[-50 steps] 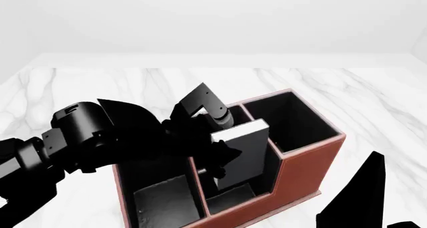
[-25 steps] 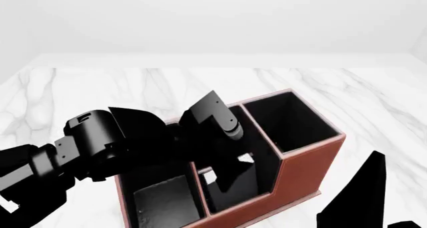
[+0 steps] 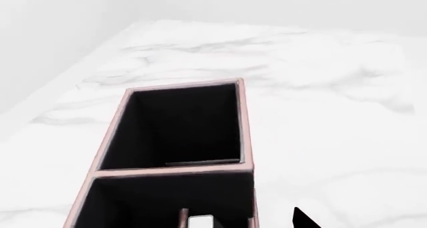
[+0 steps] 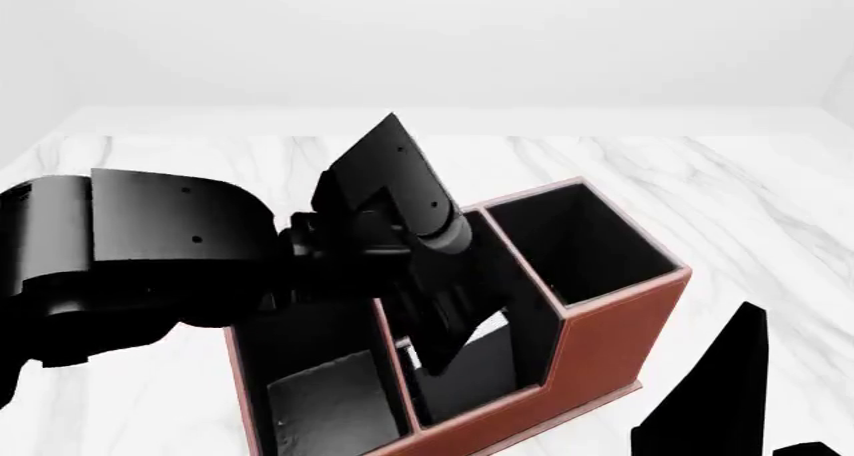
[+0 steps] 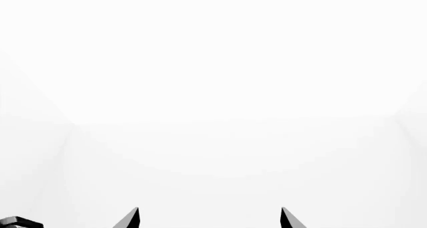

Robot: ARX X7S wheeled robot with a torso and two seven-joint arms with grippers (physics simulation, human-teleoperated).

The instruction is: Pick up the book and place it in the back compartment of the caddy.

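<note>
The reddish-brown caddy (image 4: 601, 361) stands on the marble table, its taller cell (image 4: 574, 241) at the far end. The black book (image 4: 495, 324) stands down inside the middle cell next to the taller one, and only a sliver of white page edge shows. My left gripper (image 4: 435, 348) hangs over that cell with its fingers apart, just above the book. In the left wrist view I see the caddy rim (image 3: 244, 123), the book's white edge (image 3: 200, 222) and one fingertip (image 3: 301, 220). My right gripper (image 5: 209, 218) is open and empty, low at the right (image 4: 721, 396).
The caddy's two front cells (image 4: 320, 406) sit nearest me, black inside. White marble table (image 4: 747, 196) stretches all round the caddy. A plain white wall rises behind the table's far edge.
The book went from standing above the rim in my left gripper down into the middle cell. The left gripper has let it go and the left arm has risen.
</note>
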